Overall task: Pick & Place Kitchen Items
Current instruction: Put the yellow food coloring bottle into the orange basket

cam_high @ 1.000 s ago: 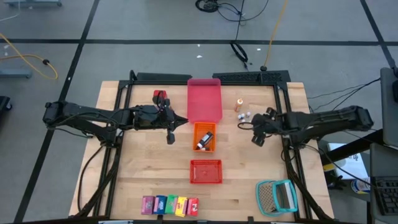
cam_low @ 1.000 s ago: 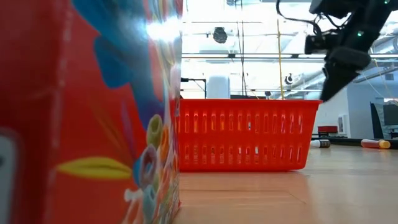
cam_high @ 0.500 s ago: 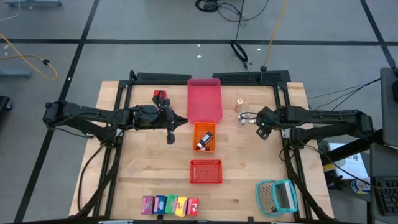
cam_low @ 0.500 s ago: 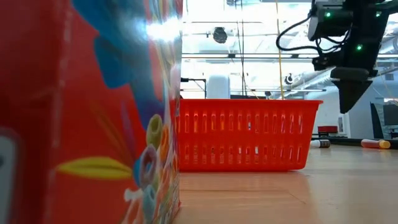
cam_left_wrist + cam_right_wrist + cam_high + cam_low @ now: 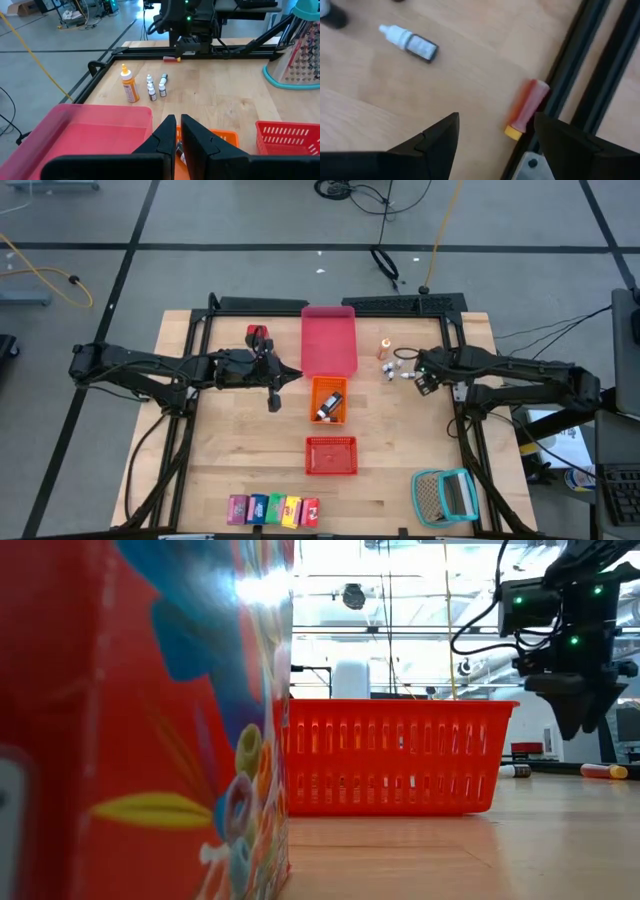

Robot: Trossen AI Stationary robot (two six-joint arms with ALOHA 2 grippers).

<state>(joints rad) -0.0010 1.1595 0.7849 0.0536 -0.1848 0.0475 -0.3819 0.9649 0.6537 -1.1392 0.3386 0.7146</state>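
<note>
A: How are the arms set?

B: Both reach in from the table's sides toward its far middle. The left gripper sits beside the pink tray, just off the orange basket. The right gripper is at the far right, next to the small bottles.

A: What does each view add?

B: From above you see the whole layout: a red container left of the pink tray, a bottle lying in the orange basket, a red basket nearer the front, five cartons in a row at the front edge, and a teal mesh item at the front right. The left wrist view shows an orange-capped bottle and three tiny bottles standing upright. The right wrist view shows one white-capped bottle lying flat, and a red-and-yellow tube against the table's dark rail. The low view is mostly blocked by a red carton, with the red basket behind it.

A: And the jaws?

B: Left jaws are together, holding nothing. Right jaws are wide apart and empty, above the table with the lying bottle ahead of them.
</note>
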